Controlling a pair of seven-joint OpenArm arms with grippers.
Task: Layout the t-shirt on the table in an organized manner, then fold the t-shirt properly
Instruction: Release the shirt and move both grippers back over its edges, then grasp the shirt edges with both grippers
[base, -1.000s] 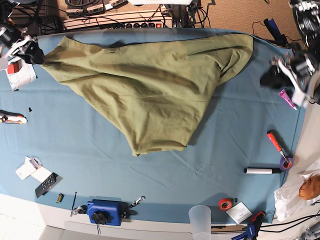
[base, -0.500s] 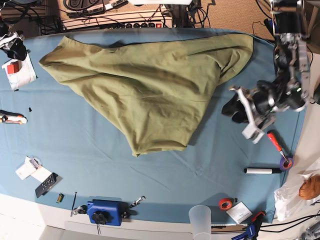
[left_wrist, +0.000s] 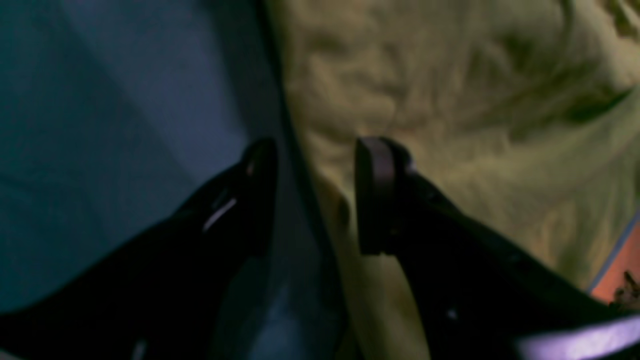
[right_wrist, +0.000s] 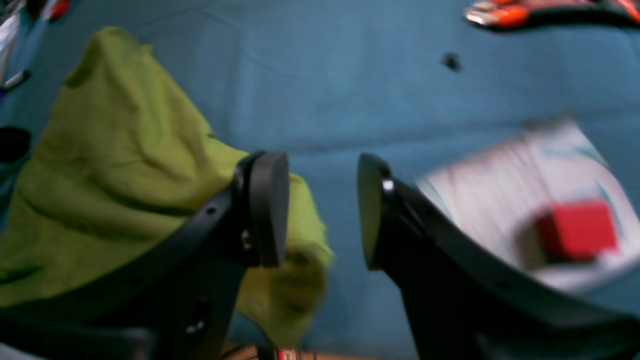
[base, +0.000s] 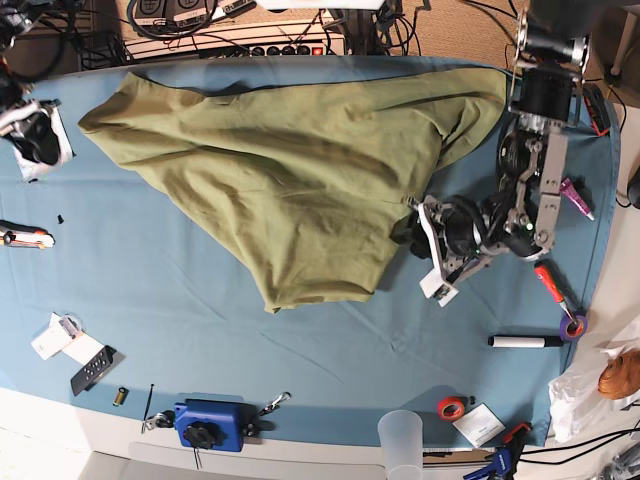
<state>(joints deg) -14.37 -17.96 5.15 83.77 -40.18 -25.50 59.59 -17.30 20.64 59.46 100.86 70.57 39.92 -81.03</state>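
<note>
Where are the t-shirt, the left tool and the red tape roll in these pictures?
t-shirt (base: 290, 170): base view, middle of the green cloth.
left tool (left_wrist: 315, 195): left wrist view, gap between its fingertips, at the shirt's edge.
red tape roll (base: 452, 407): base view, on its ring.

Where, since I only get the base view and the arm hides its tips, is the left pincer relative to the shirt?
Observer: The left pincer is open and straddles the shirt's edge: one finger over the shirt, the other over bare table.
Operator: Is it gripping cloth?
Observer: No, the hem line runs through the open gap. The wrist view is too blurred to tell whether the tips touch down.
Operator: And the right pincer?
Observer: The right pincer is open too, with nothing between its fingers. A shirt corner lies beside one finger, and a white paper carrying a red block lies beside the other.
</note>
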